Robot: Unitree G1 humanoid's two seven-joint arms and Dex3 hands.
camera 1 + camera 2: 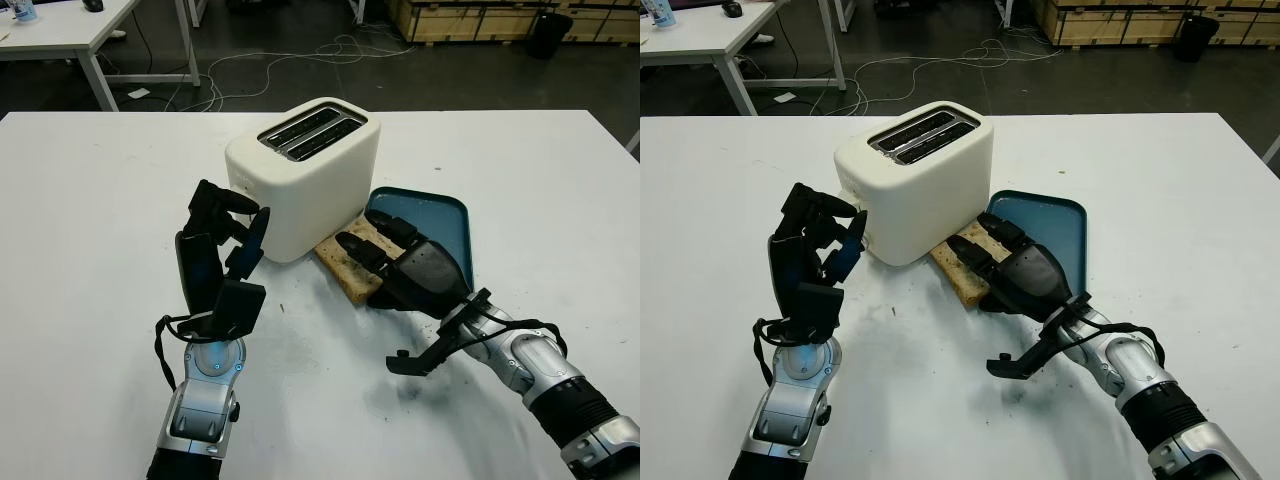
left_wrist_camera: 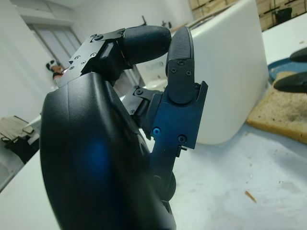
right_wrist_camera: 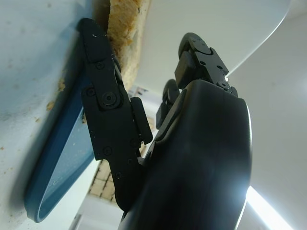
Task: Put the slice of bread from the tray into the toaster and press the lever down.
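White bench (image 1: 100,200) in a workshop, cables on the floor behind. Cream toaster (image 1: 305,175) mid-bench, slots empty; teal tray (image 1: 440,225) just beside it. Slice of bread (image 1: 350,268) lying partly on the tray, sticking out over its edge, touching the toaster's base. Right robot hand (image 1: 385,255) laid over the slice, thumb alongside its edge, not yet clearly pinching it. Left robot hand (image 1: 225,250) raised beside the toaster's end, fingers curled, holding nothing. Risk, by judgement: crumbly slice tearing or sliding under a shallow grip; toaster shoved sideways.
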